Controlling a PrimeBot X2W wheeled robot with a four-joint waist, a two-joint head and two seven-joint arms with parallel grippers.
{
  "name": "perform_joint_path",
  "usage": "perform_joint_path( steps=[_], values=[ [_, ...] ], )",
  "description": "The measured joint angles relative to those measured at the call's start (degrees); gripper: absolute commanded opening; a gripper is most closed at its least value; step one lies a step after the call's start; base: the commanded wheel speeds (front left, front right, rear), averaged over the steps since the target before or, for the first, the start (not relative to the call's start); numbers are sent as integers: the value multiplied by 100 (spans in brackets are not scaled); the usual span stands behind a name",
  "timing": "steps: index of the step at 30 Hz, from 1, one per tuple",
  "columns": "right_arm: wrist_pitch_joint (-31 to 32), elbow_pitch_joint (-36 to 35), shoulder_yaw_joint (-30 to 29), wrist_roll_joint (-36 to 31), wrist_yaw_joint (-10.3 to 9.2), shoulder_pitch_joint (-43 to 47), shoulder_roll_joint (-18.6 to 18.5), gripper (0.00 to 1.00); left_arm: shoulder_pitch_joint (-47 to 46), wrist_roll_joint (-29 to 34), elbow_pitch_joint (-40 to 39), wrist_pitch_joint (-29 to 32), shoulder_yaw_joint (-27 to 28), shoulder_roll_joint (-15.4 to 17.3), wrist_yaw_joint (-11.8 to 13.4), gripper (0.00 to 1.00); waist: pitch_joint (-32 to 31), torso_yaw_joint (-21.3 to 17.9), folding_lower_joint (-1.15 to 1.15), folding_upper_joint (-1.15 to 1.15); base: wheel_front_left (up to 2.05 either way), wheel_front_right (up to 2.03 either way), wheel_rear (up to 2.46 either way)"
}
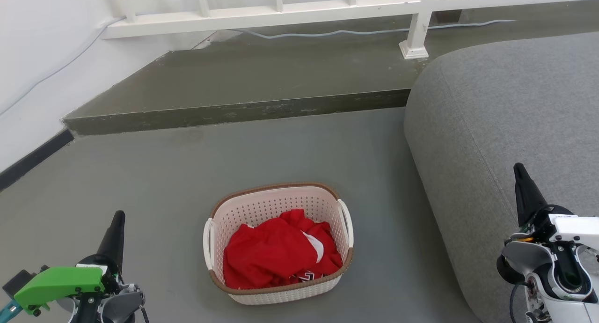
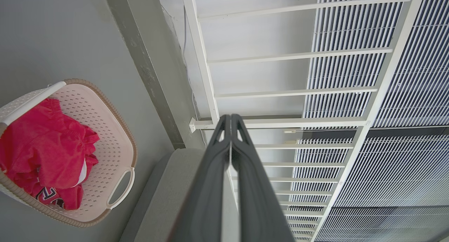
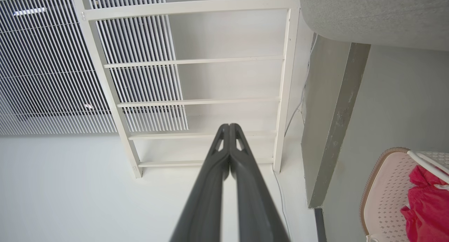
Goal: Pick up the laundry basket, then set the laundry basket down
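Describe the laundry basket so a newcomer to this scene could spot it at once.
From the large grey cushioned seat on the right, look left across the grey floor below the dark step. The laundry basket stands there alone: cream, perforated, with a brown woven-look rim, white side handles and red clothing inside.

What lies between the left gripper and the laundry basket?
Bare grey floor. In the head view, nothing stands on the stretch from the left gripper to the laundry basket.
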Motion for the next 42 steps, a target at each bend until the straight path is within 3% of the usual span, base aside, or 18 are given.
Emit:
perform_joint_path(
  steps=[42],
  values=[
    [1,-1,-11,0,8,1,8,0,0,0,-1,0,-1,-1,0,0,0,0,0,0,0,0,0]
  ],
)
